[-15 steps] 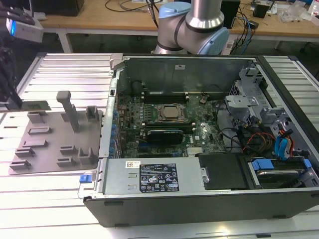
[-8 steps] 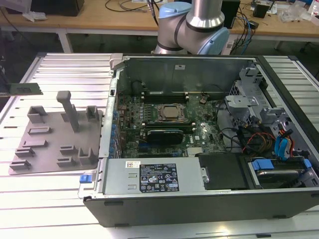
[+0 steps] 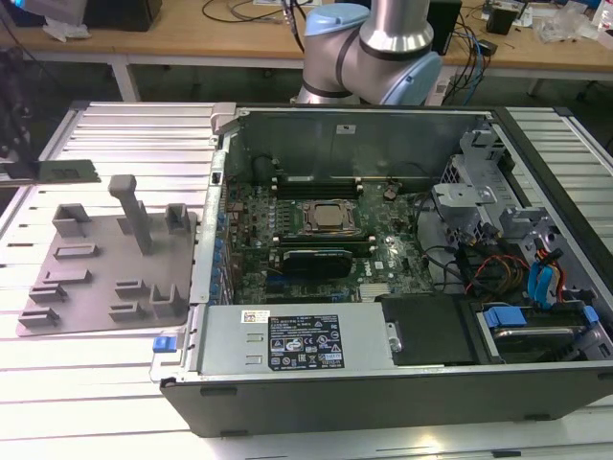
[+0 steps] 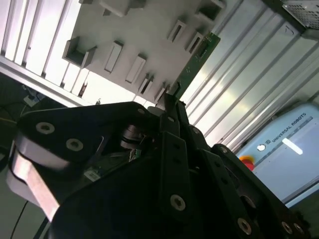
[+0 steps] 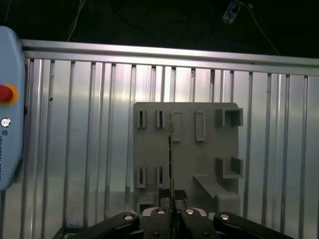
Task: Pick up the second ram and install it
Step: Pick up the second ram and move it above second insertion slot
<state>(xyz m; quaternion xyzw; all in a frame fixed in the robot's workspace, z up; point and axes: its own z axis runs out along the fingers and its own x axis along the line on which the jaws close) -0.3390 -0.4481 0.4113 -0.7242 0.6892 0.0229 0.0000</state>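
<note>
My gripper (image 5: pixel 172 201) is shut on the second ram (image 5: pixel 171 154), a thin green circuit-board stick seen edge-on in the first wrist view. In the second wrist view the ram (image 4: pixel 195 59) sticks out from the black fingers (image 4: pixel 172 124) at a slant. It hangs above the grey holder plate (image 5: pixel 187 149) with its raised slots. In the exterior view the ram (image 3: pixel 67 172) shows as a flat greenish bar at the far left, over the ribbed table beside the holder plate (image 3: pixel 96 259).
An open computer case (image 3: pixel 402 383) fills the exterior view's right, with the motherboard (image 3: pixel 287 273), square silver processor (image 3: pixel 326 218) and long memory slots (image 3: pixel 316 184) behind it. A tall grey post (image 3: pixel 129 206) rises from the holder plate. Cables and drive bays (image 3: pixel 527 278) crowd the case's right.
</note>
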